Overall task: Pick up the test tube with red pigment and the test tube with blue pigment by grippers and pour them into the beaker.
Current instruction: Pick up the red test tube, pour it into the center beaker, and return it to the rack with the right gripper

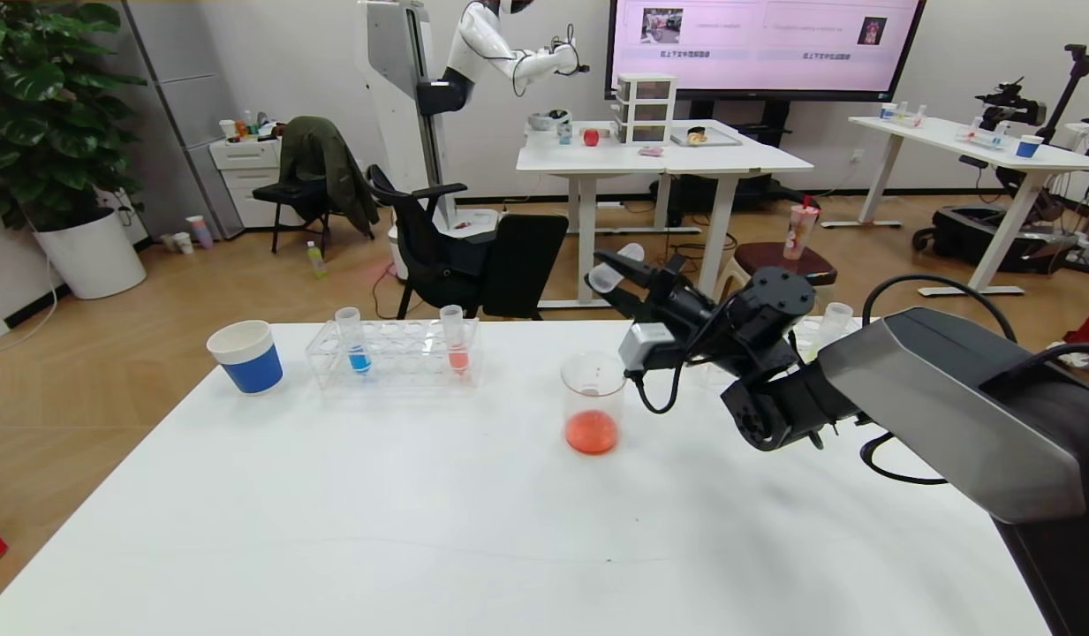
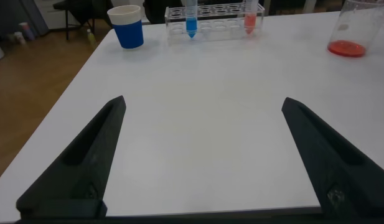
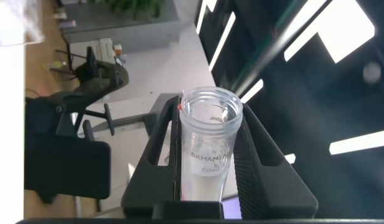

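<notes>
My right gripper (image 1: 611, 268) is shut on the red-pigment test tube (image 1: 616, 265), held tilted above and behind the beaker (image 1: 593, 402). In the right wrist view the tube (image 3: 210, 143) sits between both fingers (image 3: 155, 155). It looks empty, with a red trace at the rim. The beaker holds red liquid at its bottom and also shows in the left wrist view (image 2: 356, 28). The blue-pigment test tube (image 1: 356, 340) (image 2: 191, 18) stands in the clear rack (image 1: 403, 358). My left gripper (image 2: 204, 102) is open and empty, low over the near table, out of the head view.
A tube with salmon-orange liquid (image 1: 456, 340) (image 2: 249, 18) stands in the same rack. A blue-and-white paper cup (image 1: 245, 355) (image 2: 127, 26) is at the far left of the white table (image 1: 420, 530). Another clear tube (image 1: 834, 322) shows behind my right arm.
</notes>
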Robot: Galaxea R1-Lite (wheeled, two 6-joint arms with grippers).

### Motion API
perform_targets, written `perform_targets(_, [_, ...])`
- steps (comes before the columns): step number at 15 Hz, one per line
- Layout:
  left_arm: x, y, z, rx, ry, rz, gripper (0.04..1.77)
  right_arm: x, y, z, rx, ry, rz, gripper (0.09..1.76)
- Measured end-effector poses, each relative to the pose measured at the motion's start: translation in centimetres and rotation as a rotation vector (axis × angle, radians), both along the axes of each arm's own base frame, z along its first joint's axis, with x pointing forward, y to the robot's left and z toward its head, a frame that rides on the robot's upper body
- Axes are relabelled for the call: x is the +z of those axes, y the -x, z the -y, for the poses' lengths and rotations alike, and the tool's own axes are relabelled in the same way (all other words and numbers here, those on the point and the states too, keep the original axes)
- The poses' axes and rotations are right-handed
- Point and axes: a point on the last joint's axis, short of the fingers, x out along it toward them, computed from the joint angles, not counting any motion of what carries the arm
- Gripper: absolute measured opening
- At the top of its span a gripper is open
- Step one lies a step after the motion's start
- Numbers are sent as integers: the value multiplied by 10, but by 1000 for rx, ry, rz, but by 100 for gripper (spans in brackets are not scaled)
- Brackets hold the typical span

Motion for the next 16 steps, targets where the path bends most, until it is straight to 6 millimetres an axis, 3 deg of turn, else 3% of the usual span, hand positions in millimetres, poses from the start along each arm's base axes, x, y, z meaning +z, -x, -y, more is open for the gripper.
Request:
perform_targets(4, [0, 0, 0, 0, 0, 0, 175, 37, 23, -4, -69, -474, -324, 50])
perform_targets(6, [0, 0, 0, 0, 0, 0, 175, 50, 32, 5, -99, -709, -466, 50])
perform_targets(8, [0, 0, 0, 0, 0, 0, 175, 53, 39, 22, -160, -882, -609, 50])
perform_targets(12, [0, 0, 0, 0, 0, 0, 175, 50, 61, 72, -337, -1038, -909, 50])
perform_targets(16, [0, 0, 0, 0, 0, 0, 175, 74, 81, 116, -379, -1118, -914, 50])
